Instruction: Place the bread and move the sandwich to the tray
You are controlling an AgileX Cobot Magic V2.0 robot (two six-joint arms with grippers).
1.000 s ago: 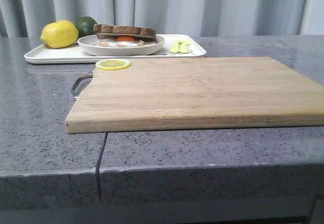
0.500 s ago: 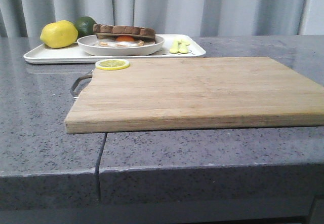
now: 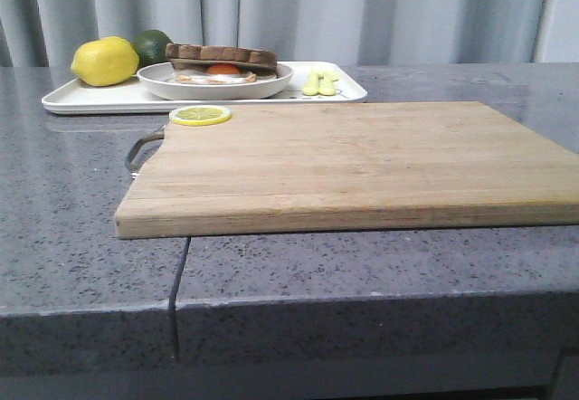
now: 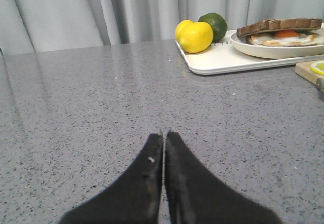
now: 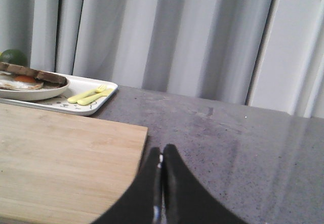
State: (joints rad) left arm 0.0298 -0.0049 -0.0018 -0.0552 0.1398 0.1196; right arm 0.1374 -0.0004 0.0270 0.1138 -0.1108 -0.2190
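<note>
Sandwich (image 3: 221, 61) on tray (image 3: 90, 99), far left; nearer left tool (image 4: 163, 135) than right tool (image 5: 162, 153). Both tools pressed together, empty, low over surface (image 3: 54, 201).

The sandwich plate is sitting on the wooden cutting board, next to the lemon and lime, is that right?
Not quite. The plate with the sandwich sits on the white tray, not on the wooden cutting board. It is next to the lemon and lime, as the front view shows.
</note>
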